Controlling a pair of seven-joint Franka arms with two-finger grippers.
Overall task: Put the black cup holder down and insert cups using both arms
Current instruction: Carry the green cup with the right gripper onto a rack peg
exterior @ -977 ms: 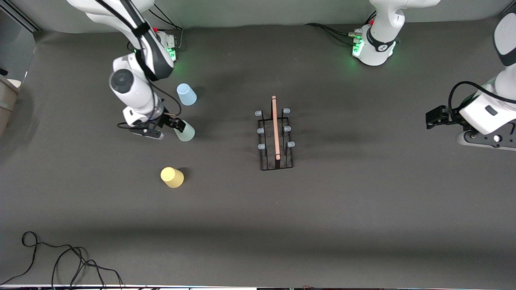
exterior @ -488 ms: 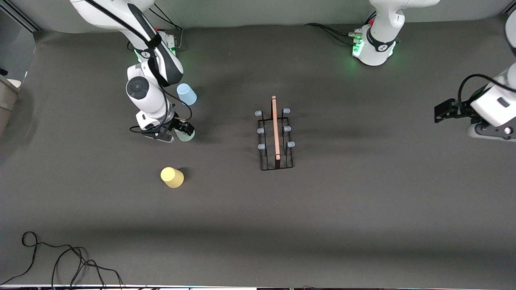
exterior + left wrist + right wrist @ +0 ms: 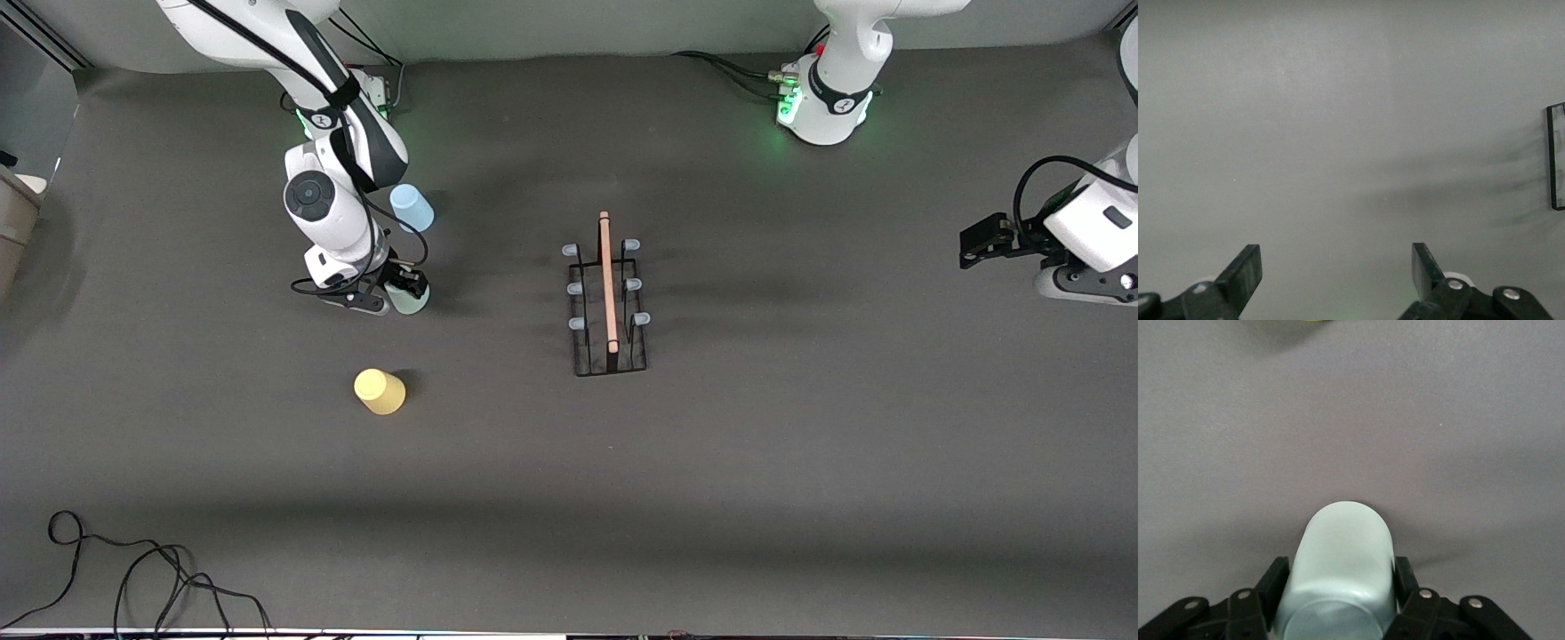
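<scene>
On a dark grey, matte, cloth-like table (image 3: 711, 489), a thin black wire cup holder (image 3: 608, 307) stands near the middle, its light wooden rod handle (image 3: 607, 280) running along the top and six pegs ending in pale translucent caps. Toward the right arm's end, the right gripper (image 3: 404, 289) is low at the table with its black fingers (image 3: 1275, 577) pressed against both sides of the pale green cup (image 3: 1341, 577), pinching it. That cup is smooth plastic, slightly tapered, and stands upside down with its rounded base up. The pale blue cup (image 3: 412, 207), the same shape, sits farther from the front camera, partly hidden by the white arm. The yellow cup (image 3: 380, 391) sits nearer to the camera, well apart from both. At the left arm's end, the left gripper (image 3: 1335, 273) waits over bare table, its flat black fingers spread wide with nothing between them. A thin black cable (image 3: 133, 569) lies looped at the table's near edge.
</scene>
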